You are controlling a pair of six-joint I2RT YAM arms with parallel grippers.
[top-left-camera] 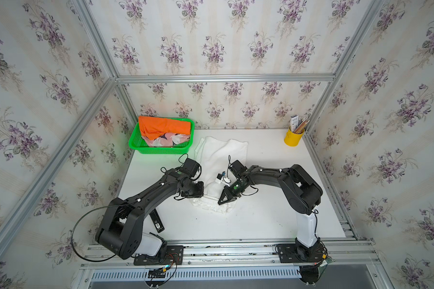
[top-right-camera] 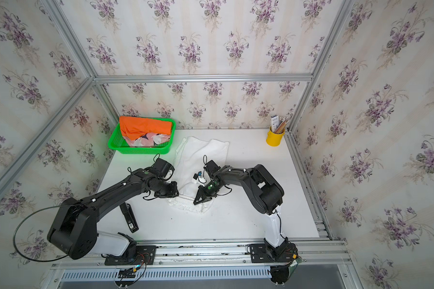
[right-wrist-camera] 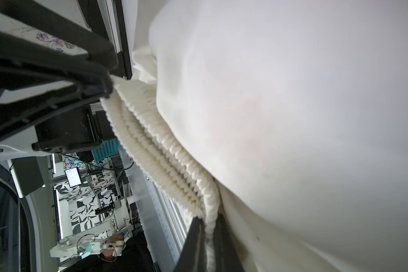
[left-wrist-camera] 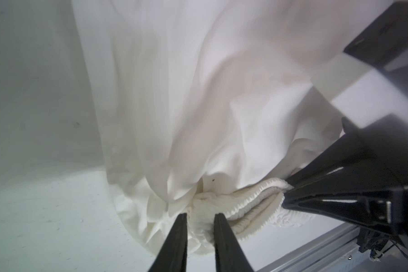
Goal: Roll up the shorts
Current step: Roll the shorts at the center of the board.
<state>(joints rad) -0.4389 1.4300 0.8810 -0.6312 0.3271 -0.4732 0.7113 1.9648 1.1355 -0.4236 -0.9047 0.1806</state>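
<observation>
Both pairs of fingers are at the white shorts (top-left-camera: pixel 219 155): the left gripper (left-wrist-camera: pixel 201 223) is closing on bunched waistband (right-wrist-camera: pixel 156 150) between its tips, the right gripper (right-wrist-camera: pixel 209 221) nips the ribbed edge, and the legs trail away beyond both fingertips across the white table (top-left-camera: pixel 261 220)

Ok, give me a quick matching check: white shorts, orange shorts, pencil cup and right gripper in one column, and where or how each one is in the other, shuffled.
Things:
1. white shorts
2. orange shorts
3. pencil cup
4. right gripper

Place or state:
A. far right corner of the table
B. shut on a ribbed waistband
C. in the green basket
D. spread across the middle of the table

Pairs: 1-D, 2-C, 3-A, 4-B.
</observation>
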